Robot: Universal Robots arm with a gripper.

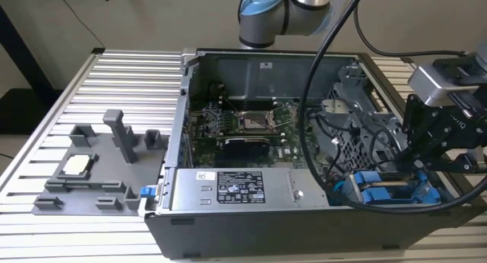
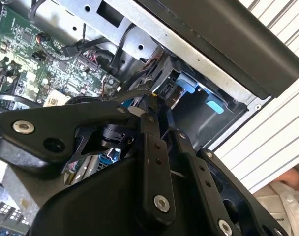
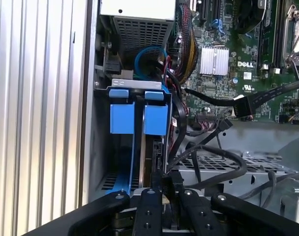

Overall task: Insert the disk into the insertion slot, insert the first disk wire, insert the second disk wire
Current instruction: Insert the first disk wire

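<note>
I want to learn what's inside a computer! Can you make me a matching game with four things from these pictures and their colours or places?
Things:
1 circuit board
2 disk carriers
3 power-supply box
4 parts tray

Clues:
A bright blue
B on the table, outside the case
C green
D silver-grey, with a label sticker

Pairs: 1-C, 2-A, 3-D, 4-B.

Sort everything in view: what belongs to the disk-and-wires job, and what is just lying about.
Job: disk in its blue carrier, insertion slot, black cables beside it (probably the disk wires), gripper low at the slot.
Lying about: grey parts tray, power-supply box, motherboard.
</note>
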